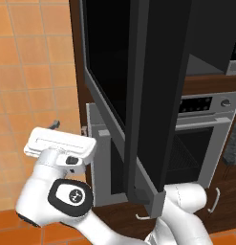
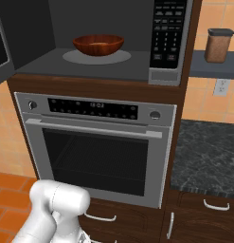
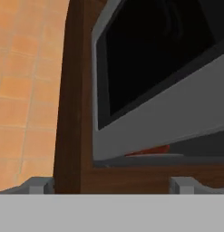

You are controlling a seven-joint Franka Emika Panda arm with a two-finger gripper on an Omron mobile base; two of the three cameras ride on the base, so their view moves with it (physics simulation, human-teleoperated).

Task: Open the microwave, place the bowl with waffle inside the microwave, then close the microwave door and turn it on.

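Reddish-brown bowl (image 2: 98, 44) inside microwave (image 2: 171, 42); keypad unreadable

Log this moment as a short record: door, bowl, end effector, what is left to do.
microwave door: swung open, its black glass toward the left base camera
bowl: inside the microwave, on the round turntable plate
end effector: open, empty, facing the cabinet edge beside the door
left to do: close the door, turn it on

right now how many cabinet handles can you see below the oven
3: one curved handle under the oven, one vertical handle right of it, one handle under the counter. Others may be hidden behind the arm.
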